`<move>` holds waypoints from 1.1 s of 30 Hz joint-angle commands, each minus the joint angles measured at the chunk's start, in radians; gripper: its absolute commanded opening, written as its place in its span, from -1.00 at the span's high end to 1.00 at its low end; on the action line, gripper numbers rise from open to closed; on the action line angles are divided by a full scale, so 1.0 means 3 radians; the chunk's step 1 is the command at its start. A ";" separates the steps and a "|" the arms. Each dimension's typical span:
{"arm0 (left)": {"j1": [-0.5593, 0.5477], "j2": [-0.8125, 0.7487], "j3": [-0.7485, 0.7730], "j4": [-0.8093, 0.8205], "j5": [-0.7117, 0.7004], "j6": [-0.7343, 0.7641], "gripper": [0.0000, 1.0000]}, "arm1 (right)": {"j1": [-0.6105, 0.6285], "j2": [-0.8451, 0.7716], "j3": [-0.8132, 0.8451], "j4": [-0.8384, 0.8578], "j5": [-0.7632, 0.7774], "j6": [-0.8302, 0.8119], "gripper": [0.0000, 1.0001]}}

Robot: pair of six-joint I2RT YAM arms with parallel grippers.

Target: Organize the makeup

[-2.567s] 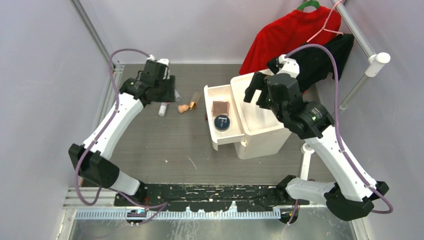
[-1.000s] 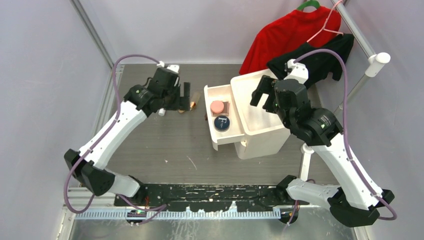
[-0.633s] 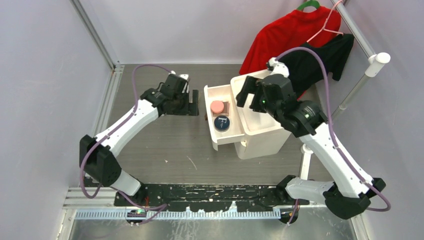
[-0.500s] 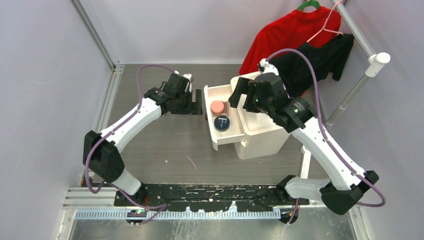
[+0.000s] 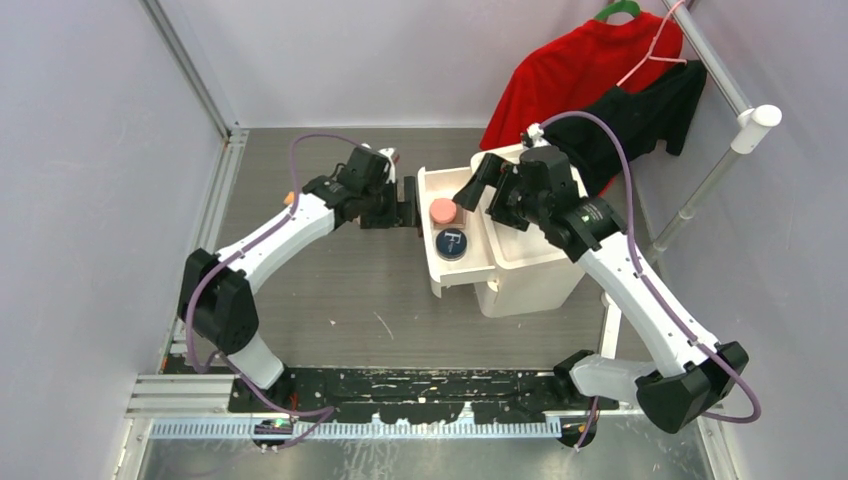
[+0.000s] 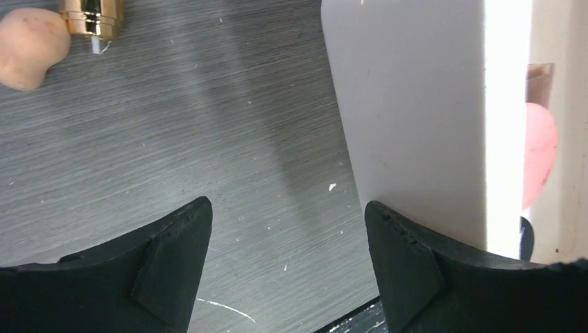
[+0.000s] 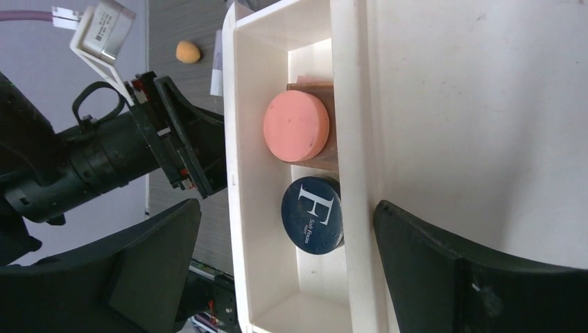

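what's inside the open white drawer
Inside the drawer: a pink sponge lying on a brown palette, and a round navy compact beside them. The sponge covers most of the palette, so its surface cannot be seen.

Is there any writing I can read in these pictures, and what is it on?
"F": large white letter on the lid of the round navy compact, lying in the white plastic drawer.
Small white lines under that letter: too small to read.
Grey print on the small white box at the left arm's wrist: too blurred to read.
No other writing shows.
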State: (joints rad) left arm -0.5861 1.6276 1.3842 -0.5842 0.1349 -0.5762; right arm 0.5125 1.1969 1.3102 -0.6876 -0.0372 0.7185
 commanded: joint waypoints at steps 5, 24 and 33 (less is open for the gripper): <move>-0.0308 0.0198 0.0319 0.0496 0.0450 -0.0235 -0.64 | 0.0005 -0.0072 -0.0112 0.0356 -0.0484 0.0292 -1.00; -0.0767 -0.0147 0.0251 0.0520 0.0019 -0.0759 -0.59 | 0.0001 -0.0123 -0.0179 0.0375 -0.0515 0.0356 -1.00; -0.0466 -0.0742 -0.0082 0.0081 -0.0141 -0.0365 -0.82 | 0.0002 -0.0152 -0.0181 0.0353 -0.0479 0.0316 -1.00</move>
State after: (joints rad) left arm -0.7406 1.5303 1.3972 -0.6266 -0.0051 -0.7124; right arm 0.4782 1.1458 1.2636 -0.6697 -0.0349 0.7559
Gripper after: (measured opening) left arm 0.896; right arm 1.000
